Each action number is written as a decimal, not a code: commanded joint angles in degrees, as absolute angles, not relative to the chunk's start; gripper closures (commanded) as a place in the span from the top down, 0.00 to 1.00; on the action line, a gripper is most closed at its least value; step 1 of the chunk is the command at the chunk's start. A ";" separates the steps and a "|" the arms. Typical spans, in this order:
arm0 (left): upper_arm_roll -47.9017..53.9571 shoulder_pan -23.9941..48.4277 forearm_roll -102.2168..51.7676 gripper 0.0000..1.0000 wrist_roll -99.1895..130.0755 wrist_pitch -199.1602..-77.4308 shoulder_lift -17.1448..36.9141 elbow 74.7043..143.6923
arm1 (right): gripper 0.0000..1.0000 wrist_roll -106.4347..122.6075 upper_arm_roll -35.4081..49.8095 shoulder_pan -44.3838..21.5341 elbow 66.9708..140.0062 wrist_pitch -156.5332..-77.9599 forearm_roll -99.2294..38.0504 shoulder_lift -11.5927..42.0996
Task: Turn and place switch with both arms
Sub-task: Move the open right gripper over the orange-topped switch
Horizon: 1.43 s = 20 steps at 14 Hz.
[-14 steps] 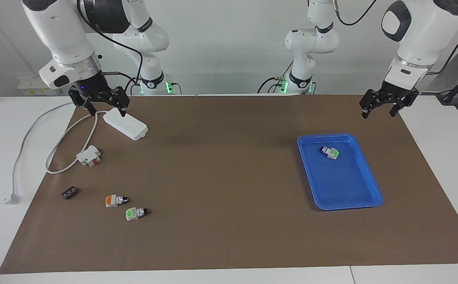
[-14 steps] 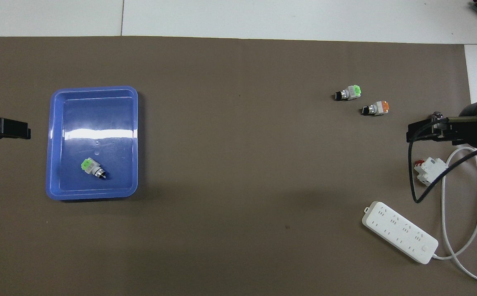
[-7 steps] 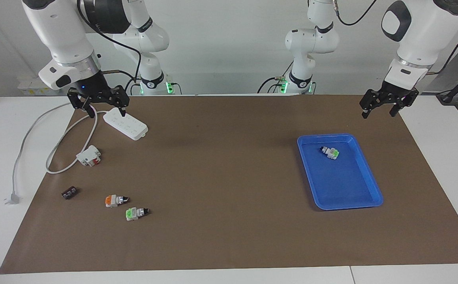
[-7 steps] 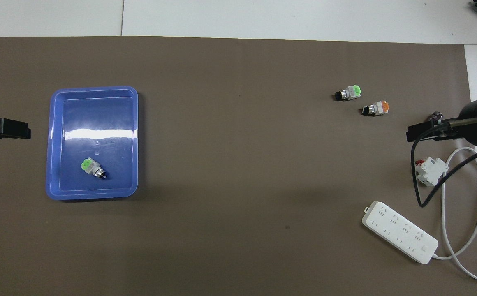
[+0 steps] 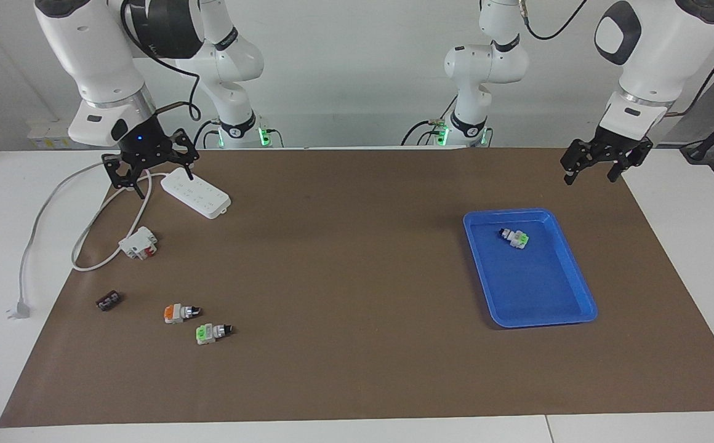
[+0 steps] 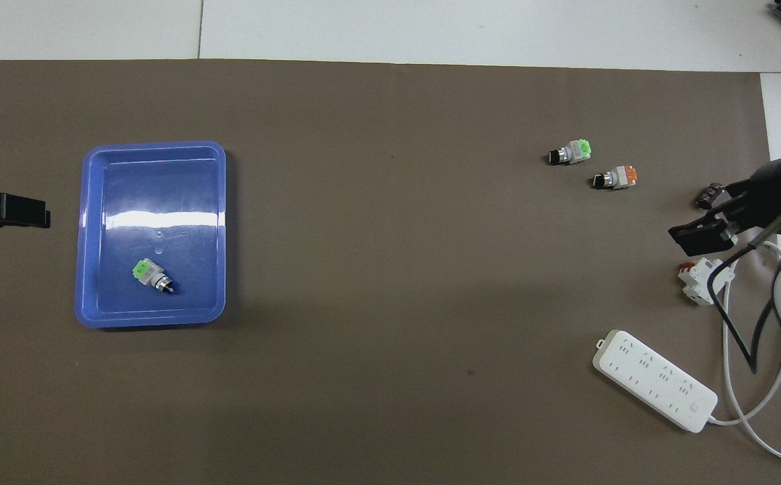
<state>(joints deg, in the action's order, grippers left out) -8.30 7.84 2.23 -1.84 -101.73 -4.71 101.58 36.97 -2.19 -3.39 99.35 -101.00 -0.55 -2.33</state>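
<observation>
Two switches lie on the brown mat toward the right arm's end: one with an orange end block (image 5: 176, 312) (image 6: 616, 177) and one with a green end block (image 5: 209, 333) (image 6: 573, 151), a little farther from the robots. A third switch with a green block (image 5: 515, 237) (image 6: 151, 275) lies in the blue tray (image 5: 545, 321) (image 6: 155, 144). My right gripper (image 5: 154, 178) (image 6: 700, 232) is open and empty in the air over the power strip's cable. My left gripper (image 5: 591, 177) (image 6: 7, 210) is open and empty, waiting over the mat's edge beside the tray.
A white power strip (image 5: 196, 192) (image 6: 653, 380) with a looping cable lies near the right arm. A white-and-red block (image 5: 138, 243) (image 6: 700, 283) and a tiny black block (image 5: 108, 301) (image 6: 708, 195) lie on the mat at that end.
My right gripper has turned about its wrist and shifted a little toward the mat's edge, staying open. The left arm and all switches have not moved.
</observation>
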 commanded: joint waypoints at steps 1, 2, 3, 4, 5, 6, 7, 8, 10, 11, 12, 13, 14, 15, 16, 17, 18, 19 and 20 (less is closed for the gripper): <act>-8.17 7.82 3.52 1.00 -1.14 -101.87 -6.33 103.18 | 1.00 52.49 -2.37 -1.07 99.76 -103.44 -7.17 0.25; -8.17 7.82 3.52 1.00 -1.14 -101.87 -6.33 103.18 | 1.00 58.47 -2.37 0.51 99.41 -104.49 -9.99 1.66; -8.17 7.82 3.52 1.00 -1.14 -101.87 -6.33 103.18 | 1.00 62.89 -2.37 0.96 98.88 -104.68 -11.06 2.97; -8.17 7.82 3.52 1.00 -1.14 -101.87 -6.33 103.18 | 1.00 67.54 -2.37 1.40 98.35 -104.76 -11.25 4.12; -8.17 7.82 3.52 1.00 -1.14 -101.87 -6.33 103.18 | 1.00 73.07 -2.37 1.93 97.22 -105.03 -11.60 6.13; -8.17 7.82 3.52 1.00 -1.14 -101.87 -6.33 103.18 | 1.00 78.08 -2.37 2.63 95.47 -105.03 -13.78 8.33; -8.17 7.82 3.52 1.00 -1.14 -101.87 -6.33 103.18 | 1.00 81.53 -2.37 3.94 94.58 -104.86 -16.32 10.00; -8.17 7.82 3.52 1.00 -1.14 -101.87 -6.33 103.18 | 1.00 84.69 -2.29 5.26 94.22 -104.85 -17.83 11.67; -8.17 7.82 3.52 1.00 -1.14 -101.87 -6.33 103.18 | 1.00 91.46 -2.11 5.89 90.81 -104.33 -18.54 15.27; -8.17 7.82 3.52 1.00 -1.14 -101.87 -6.33 103.18 | 1.00 94.28 -2.02 6.32 88.79 -103.98 -18.81 17.73; -8.17 7.82 3.52 1.00 -1.14 -101.87 -6.33 103.18 | 1.00 97.61 -1.67 7.81 87.20 -103.71 -19.24 19.58; -8.17 7.82 3.52 1.00 -1.14 -101.87 -6.33 103.18 | 1.00 101.30 -0.45 9.21 85.88 -103.71 -19.51 21.69; -8.17 7.82 3.52 1.00 -1.14 -101.87 -6.33 103.18 | 1.00 103.95 1.13 11.14 84.83 -103.71 -19.51 22.84; -8.17 7.82 3.52 1.00 -1.14 -101.87 -6.33 103.18 | 1.00 105.71 2.71 12.55 84.47 -103.80 -19.25 24.16; -8.17 7.82 3.52 1.00 -1.14 -101.87 -6.33 103.18 | 1.00 107.73 4.29 13.96 84.20 -104.32 -18.81 25.04; -8.17 7.82 3.52 1.00 -1.14 -101.87 -6.33 103.18 | 1.00 110.02 5.26 15.19 84.20 -104.50 -19.16 26.35; -8.17 7.82 3.52 1.00 -1.14 -101.87 -6.33 103.18 | 1.00 111.43 5.71 16.95 84.11 -104.76 -19.51 28.54; -8.17 7.82 3.52 1.00 -1.14 -101.87 -6.33 103.18 | 1.00 113.19 8.15 18.70 83.33 -105.20 -19.51 30.30; -8.17 7.82 3.52 1.00 -1.14 -101.87 -6.33 103.18 | 1.00 114.16 10.09 20.63 82.80 -105.99 -19.42 32.32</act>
<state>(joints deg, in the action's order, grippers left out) -8.30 7.84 2.23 -1.84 -101.73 -4.71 101.58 111.04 6.06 16.67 86.15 -105.63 -17.94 27.50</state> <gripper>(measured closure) 0.000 0.000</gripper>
